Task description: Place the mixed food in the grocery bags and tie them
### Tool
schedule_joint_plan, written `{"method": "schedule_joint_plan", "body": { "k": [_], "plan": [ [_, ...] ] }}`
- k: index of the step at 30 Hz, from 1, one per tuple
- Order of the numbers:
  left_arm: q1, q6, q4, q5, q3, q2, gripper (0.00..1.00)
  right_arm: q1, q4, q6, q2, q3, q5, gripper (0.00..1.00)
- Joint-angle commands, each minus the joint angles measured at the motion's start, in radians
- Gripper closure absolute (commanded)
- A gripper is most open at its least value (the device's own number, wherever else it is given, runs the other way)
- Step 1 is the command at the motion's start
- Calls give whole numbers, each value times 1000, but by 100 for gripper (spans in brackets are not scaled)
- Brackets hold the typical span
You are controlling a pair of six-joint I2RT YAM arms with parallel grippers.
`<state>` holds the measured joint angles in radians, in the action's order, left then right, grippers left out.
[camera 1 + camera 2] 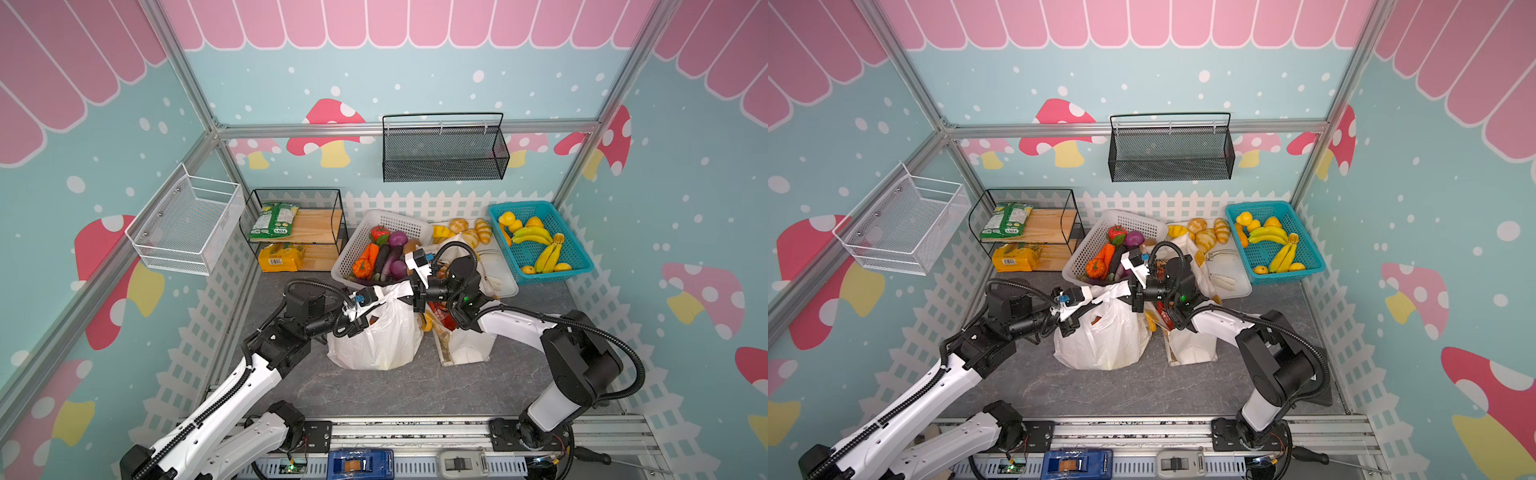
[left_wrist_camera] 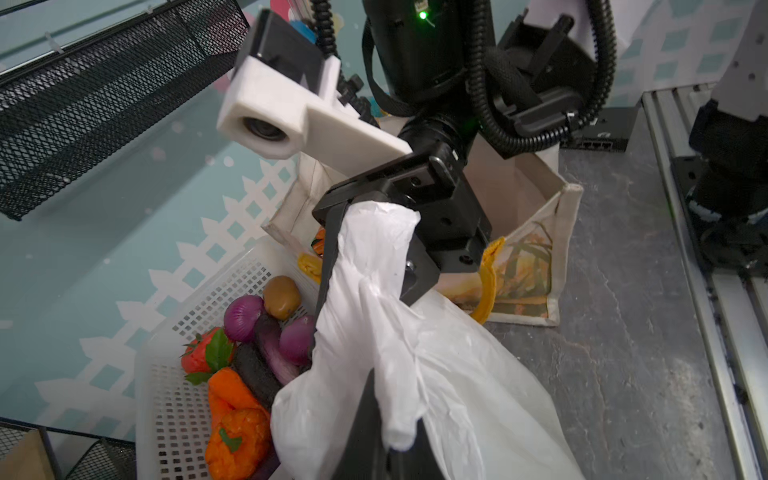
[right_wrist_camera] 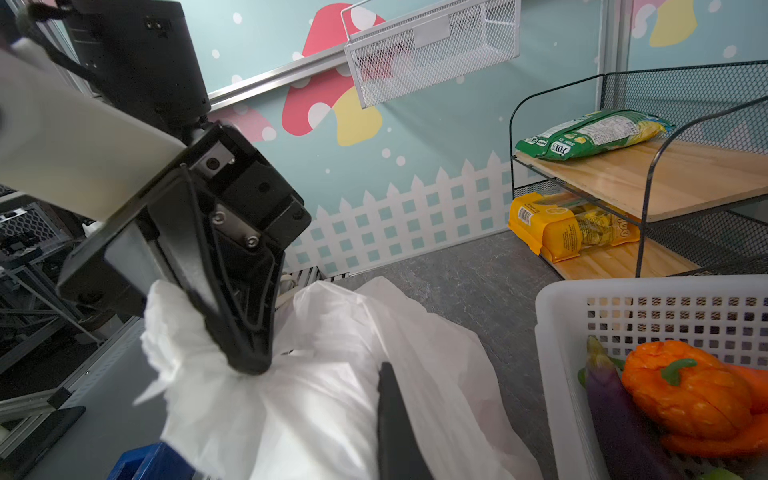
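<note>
The white plastic carrier bag [image 1: 374, 345] stands bulging on the grey worktop [image 1: 374, 395] in the middle of the scene, with its two handle ends pulled up and apart. The left fingers [image 3: 232, 316] are closed tight on a bunched wad of plastic at the bag's left side. The right fingers [image 2: 330, 249] are clamped on the twisted handle at the bag's far right corner, and the film spills out between them.

The cream canvas tote [image 1: 465, 351] stands open just to the right of the bag. One yellow handle [image 2: 488, 282] droops over its patterned side. A glossy red crisp packet [image 1: 442, 316] pokes up inside it, under the right arm, which reaches across the tote's mouth.

Just beyond the bag sits a white perforated basket [image 1: 388, 218] holding an orange pumpkin [image 3: 685, 399], carrots, aubergines and purple onions. To the right of the basket is a white tray [image 1: 500, 270] with bread rolls. Further right, at the far right corner, a teal basket [image 1: 579, 253] holds bananas [image 1: 548, 253] and yellow fruit.

At the far left stands a black wire shelf [image 1: 297, 193]. A green snack packet [image 1: 274, 220] lies on its upper board and a yellow packet [image 1: 280, 257] lies below.
</note>
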<state>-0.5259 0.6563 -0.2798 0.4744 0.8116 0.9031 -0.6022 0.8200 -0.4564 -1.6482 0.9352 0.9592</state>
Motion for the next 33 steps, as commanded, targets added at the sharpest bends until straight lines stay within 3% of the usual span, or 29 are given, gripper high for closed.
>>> {"method": "schedule_joint_plan", "body": {
  "k": [1,13,25,28,33],
  "plan": [
    [-6,234,-174,35,7,1,99,31,-53,30,-19,53,-28,98],
    [-6,458,-200,-72,-28,22,100,31,-221,184,-18,119,-4,91],
    [-8,522,-194,-95,-37,26,98,29,-270,252,-38,140,-9,85],
    [-6,522,-169,-95,-36,29,98,27,-290,276,-37,141,-2,81],
    [-8,552,-162,-110,-13,44,98,28,-386,375,-16,153,5,64]
  ]
}}
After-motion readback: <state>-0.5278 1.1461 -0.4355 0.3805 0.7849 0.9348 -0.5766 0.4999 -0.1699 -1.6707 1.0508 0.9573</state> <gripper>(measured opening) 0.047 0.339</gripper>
